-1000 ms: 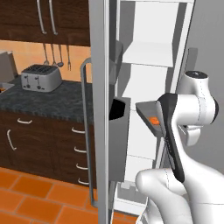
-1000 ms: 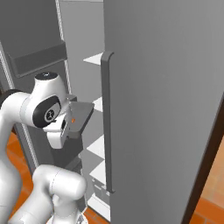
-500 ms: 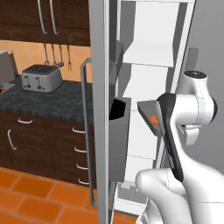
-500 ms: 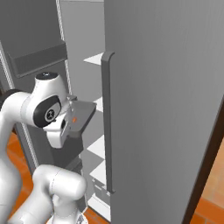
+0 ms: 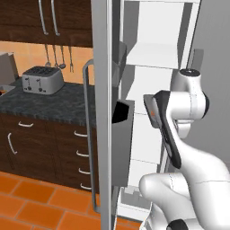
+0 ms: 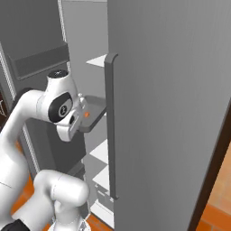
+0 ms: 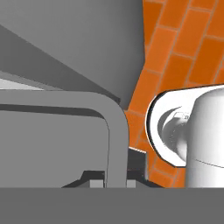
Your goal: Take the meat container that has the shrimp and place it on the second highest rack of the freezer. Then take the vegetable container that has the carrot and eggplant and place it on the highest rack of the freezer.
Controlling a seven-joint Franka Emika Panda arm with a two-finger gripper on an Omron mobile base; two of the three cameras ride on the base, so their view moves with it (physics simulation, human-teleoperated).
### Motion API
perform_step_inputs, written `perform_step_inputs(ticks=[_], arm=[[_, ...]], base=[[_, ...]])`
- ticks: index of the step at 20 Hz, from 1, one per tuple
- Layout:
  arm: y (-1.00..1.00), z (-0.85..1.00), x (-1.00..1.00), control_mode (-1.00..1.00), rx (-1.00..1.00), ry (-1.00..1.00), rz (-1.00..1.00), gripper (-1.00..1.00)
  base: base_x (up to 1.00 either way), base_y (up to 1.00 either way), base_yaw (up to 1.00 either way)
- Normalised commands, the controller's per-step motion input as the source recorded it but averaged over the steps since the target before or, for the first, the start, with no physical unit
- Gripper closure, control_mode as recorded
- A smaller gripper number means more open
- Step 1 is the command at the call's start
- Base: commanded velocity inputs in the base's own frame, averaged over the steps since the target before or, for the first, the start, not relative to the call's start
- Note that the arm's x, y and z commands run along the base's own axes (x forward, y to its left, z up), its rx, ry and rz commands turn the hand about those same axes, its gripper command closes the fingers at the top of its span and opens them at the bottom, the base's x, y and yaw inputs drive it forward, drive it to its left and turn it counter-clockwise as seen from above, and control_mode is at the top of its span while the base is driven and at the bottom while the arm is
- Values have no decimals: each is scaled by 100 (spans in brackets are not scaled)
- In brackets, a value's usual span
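Freezer [image 5: 155,54] stands open, white shelves visible. I see a grey tray [image 6: 92,113] tilted at shelf height, my hand [image 7: 116,181] pinching its rim.

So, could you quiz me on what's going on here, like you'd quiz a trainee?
1. True or false: the tall grey freezer door stands open, showing white shelves.
2. What lies in the flat grey tray that the white arm carries? A) a small orange-red lump B) a purple eggplant C) nothing
3. Which silver appliance sits on the dark speckled counter?

Key: 1 true; 2 A; 3 a toaster.
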Motion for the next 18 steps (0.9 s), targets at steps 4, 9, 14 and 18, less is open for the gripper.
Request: perform_step_inputs(ticks=[4,9,14,18], arm=[[-21,-17,38,-100,1,-7,0,100],[-4,-11,41,-100,0,-6,0,100],[-1,0,66,-100,0,0,-1,100],[-6,0,70,-100,0,0,-3,100]], base=[[0,0,0],[0,0,0],[0,0,0],[0,0,0]])
